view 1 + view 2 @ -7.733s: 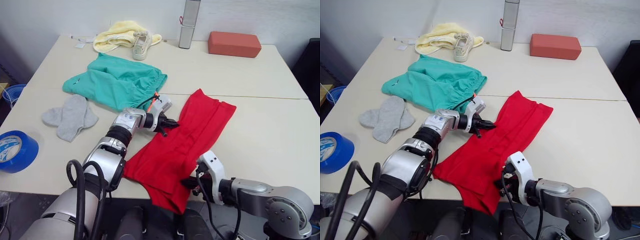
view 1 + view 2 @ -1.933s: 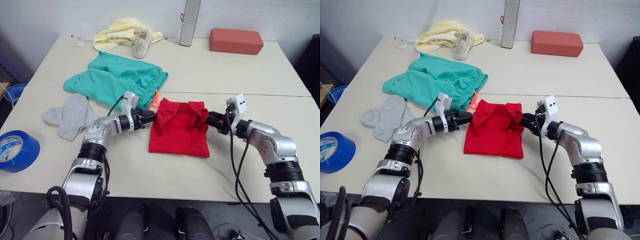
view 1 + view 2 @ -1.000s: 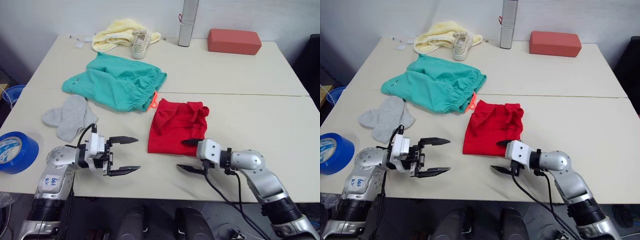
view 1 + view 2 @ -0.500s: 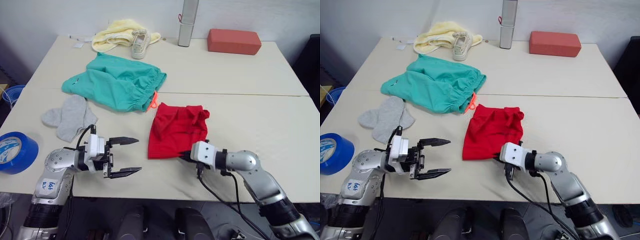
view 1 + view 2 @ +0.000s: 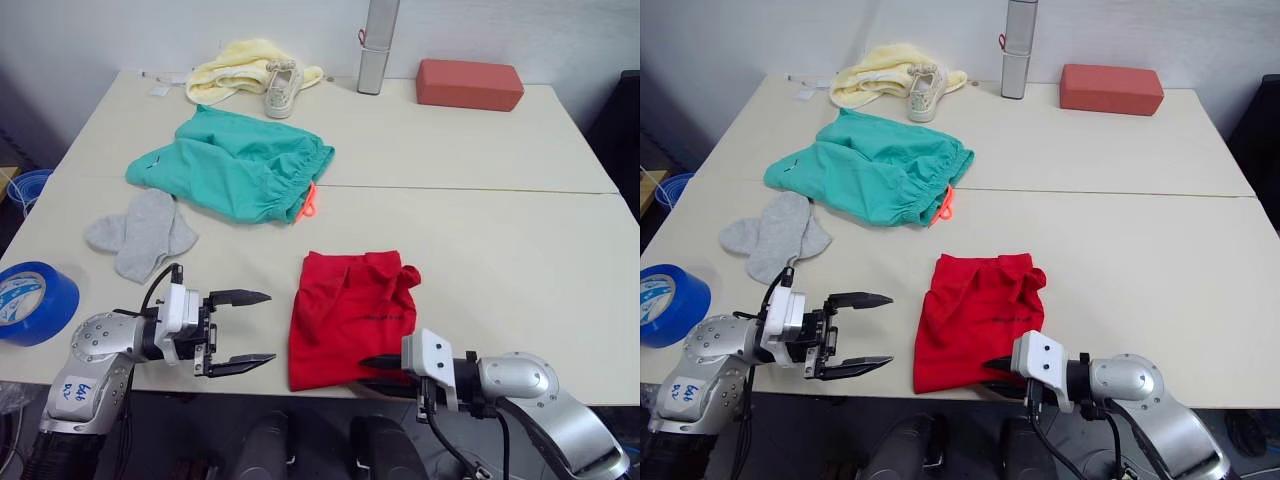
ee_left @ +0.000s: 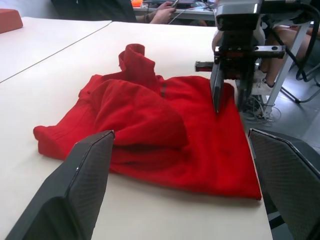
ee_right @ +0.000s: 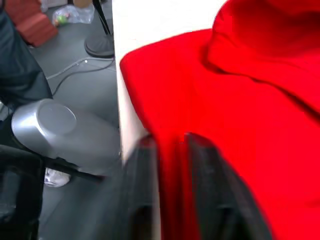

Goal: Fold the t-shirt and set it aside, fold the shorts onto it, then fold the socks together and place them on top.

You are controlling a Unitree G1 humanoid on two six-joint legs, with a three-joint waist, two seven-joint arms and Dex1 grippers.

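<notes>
The red t-shirt (image 5: 350, 310) lies folded in a rough rectangle near the table's front edge, with its collar end bunched up. My right gripper (image 5: 383, 368) is at its front right corner, its two fingers starting to open around the hem with red cloth between them (image 7: 172, 150). To the left of the shirt, my left gripper (image 5: 255, 328) hovers wide open and holds nothing. The teal shorts (image 5: 235, 165) are spread out at the back left. Both grey socks (image 5: 140, 232) lie crossed, left of centre.
A blue tape roll (image 5: 30, 300) sits at the left edge. At the back stand a yellow cloth (image 5: 240, 65), a white shoe (image 5: 280, 88), a silver bottle (image 5: 375, 45) and a red brick (image 5: 470, 83). A seam (image 5: 480, 192) runs across the table.
The t-shirt has slid toward the front edge, pulled by my right gripper, which closed on its front hem. The open left gripper has drifted slightly nearer the front.
</notes>
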